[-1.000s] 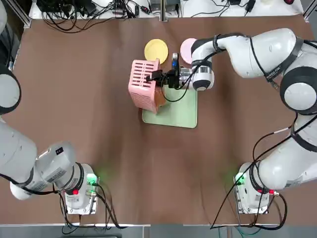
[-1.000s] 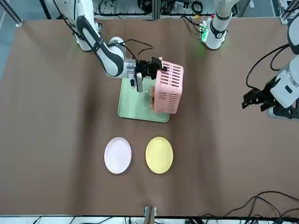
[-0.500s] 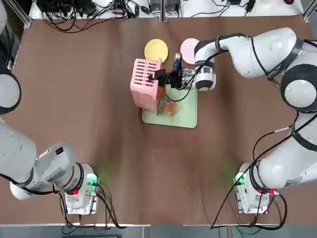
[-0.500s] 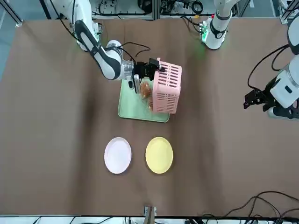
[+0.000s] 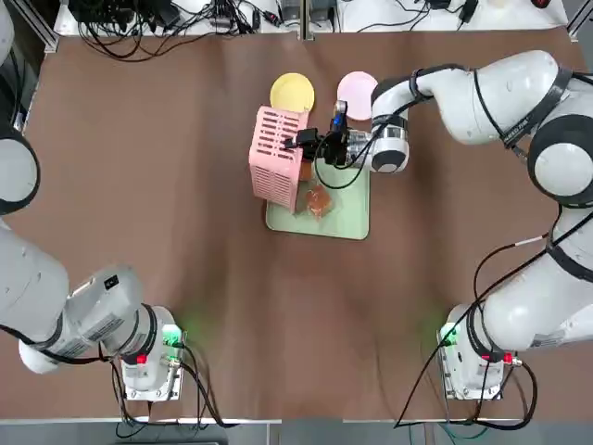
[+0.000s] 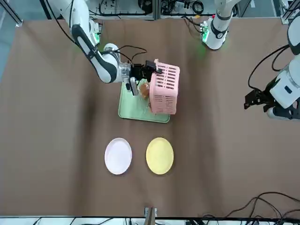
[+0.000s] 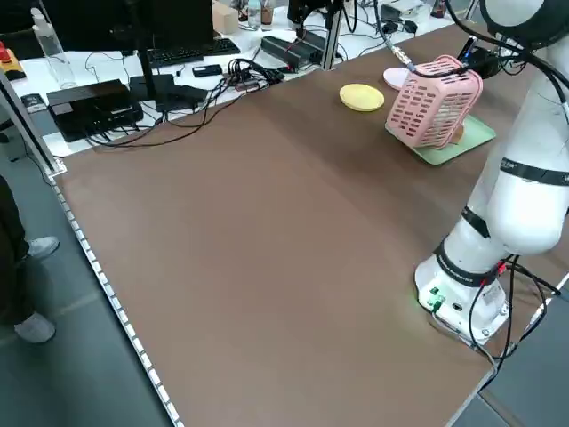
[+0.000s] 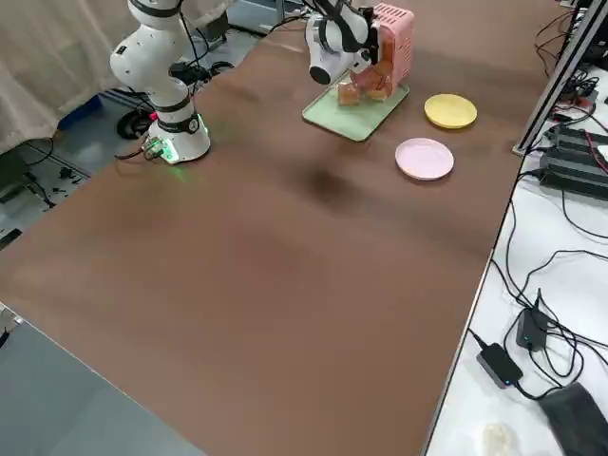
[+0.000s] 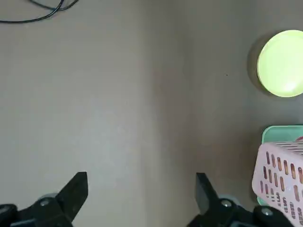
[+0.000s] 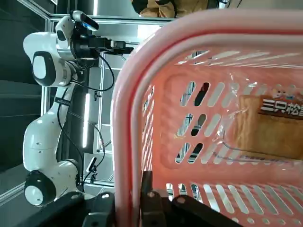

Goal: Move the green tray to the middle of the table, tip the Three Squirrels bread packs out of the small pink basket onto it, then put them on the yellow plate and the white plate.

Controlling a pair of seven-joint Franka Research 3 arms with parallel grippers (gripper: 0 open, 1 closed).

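Mid-pour at bench centre: small pink basket (image 5: 279, 157) tipped on its side over the green tray (image 5: 341, 210), rim clamped in the right pincer (image 5: 310, 144). Bread packs (image 5: 319, 199) spilling onto the tray; at least one still inside. Left pincer (image 9: 142, 194) parked, agape. Yellow plate (image 5: 292, 92) and white plate (image 5: 354, 89) bare.

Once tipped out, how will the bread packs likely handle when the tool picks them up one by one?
The bread packs look light and soft: clear film around bread, so probably crinkly, slippery and squashable. They are spilling onto the green tray from the pink basket, so one could drag another along.
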